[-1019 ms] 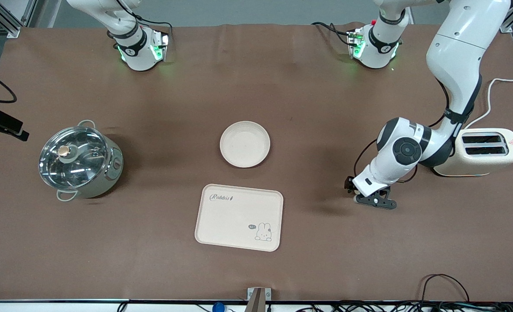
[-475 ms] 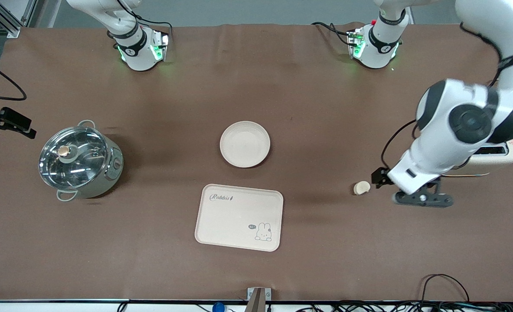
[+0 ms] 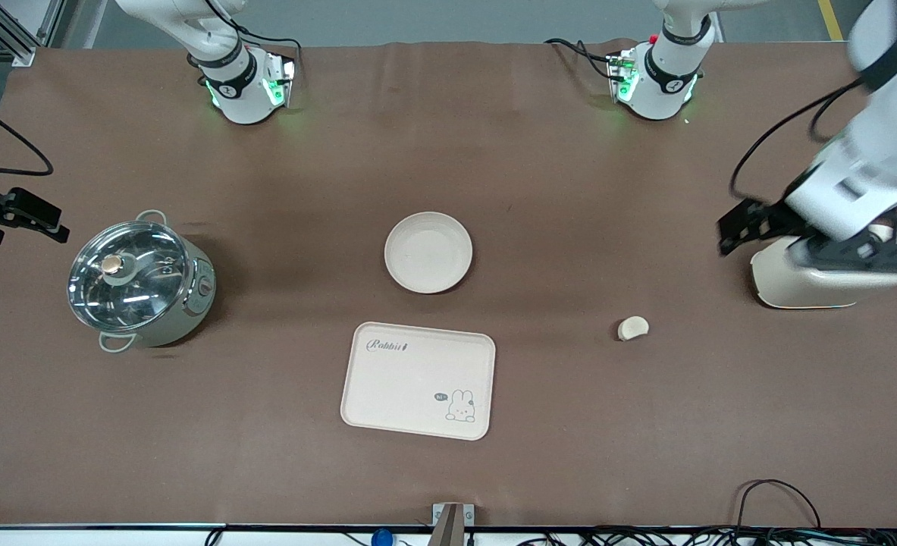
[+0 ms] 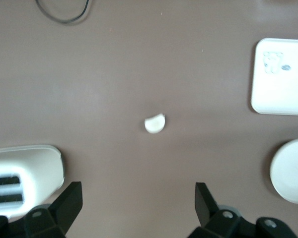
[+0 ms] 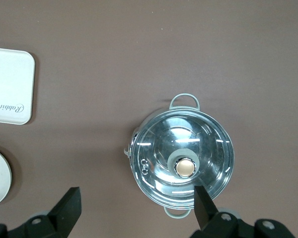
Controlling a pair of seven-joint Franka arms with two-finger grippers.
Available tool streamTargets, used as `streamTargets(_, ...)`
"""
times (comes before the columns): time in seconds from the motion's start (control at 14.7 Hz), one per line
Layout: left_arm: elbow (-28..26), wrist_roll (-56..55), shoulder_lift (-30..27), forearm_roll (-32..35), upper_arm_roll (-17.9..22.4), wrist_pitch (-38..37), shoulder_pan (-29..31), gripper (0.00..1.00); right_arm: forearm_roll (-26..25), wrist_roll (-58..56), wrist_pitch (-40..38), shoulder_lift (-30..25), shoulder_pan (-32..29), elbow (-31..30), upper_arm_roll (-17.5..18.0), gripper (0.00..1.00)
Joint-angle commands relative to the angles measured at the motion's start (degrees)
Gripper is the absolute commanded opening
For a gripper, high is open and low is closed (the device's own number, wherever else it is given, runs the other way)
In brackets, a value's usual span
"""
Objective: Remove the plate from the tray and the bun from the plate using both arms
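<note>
The round cream plate (image 3: 428, 252) sits bare on the brown table, just farther from the front camera than the Rabbit tray (image 3: 418, 381), which is also bare. The small pale bun (image 3: 633, 327) lies on the table toward the left arm's end, apart from both. My left gripper (image 3: 857, 256) is open and empty, up over the toaster. In the left wrist view the bun (image 4: 155, 123) lies well clear of the left gripper (image 4: 139, 203). My right gripper (image 3: 12, 214) is open and empty, high beside the pot; it also shows in the right wrist view (image 5: 136, 206).
A cream toaster (image 3: 797, 287) stands at the left arm's end of the table. A steel pot with a glass lid (image 3: 137, 277) stands at the right arm's end. Cables run along the table's near edge (image 3: 774, 493).
My left gripper has let go of the bun, leaving it on the table, and has risen away to over the toaster. The right gripper has shifted only slightly.
</note>
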Motion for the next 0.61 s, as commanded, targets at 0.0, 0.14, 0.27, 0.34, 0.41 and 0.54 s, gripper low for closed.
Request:
streamTargets(0.0,-5.4,2.04,-6.1,-2.47,7.22,-1.15,-4.03,1.0,-2.67,-0.5,0.53,-1.94,0.45,-1.84,0.34,1.0)
streamTargets(0.14,-10.84,0.74,-10.31,-1.25,7.67,-0.37,-5.53,1.0,-3.03,-0.41,0.0,-2.03,0.98,-1.84,0.25,1.0)
streamTargets(0.27,-16.38,-0.24,-13.75,-0.28,5.58,2.61,-5.36,1.0,-3.03,-0.32,-0.17,-2.03,1.24,-1.76,0.34,1.0)
streamTargets(0.34,-16.49,-0.15,-13.41,-0.02,4.61,3.84,-4.93,1.0,-3.03,-0.24,-0.17,-2.03,1.94,-1.84,0.34,1.0)
streamTargets(0.41,-14.93,0.63,-12.28,2.08,4.51,4.55,-5.01,1.0,-3.21,-0.32,0.0,-2.03,2.04,-1.84,0.25,1.0)
streamTargets(0.54,-10.8,0.55,-9.82,4.29,4.42,4.03,-5.45,1.0,-4.08,-0.32,0.09,-2.03,2.12,-1.76,0.34,1.0)
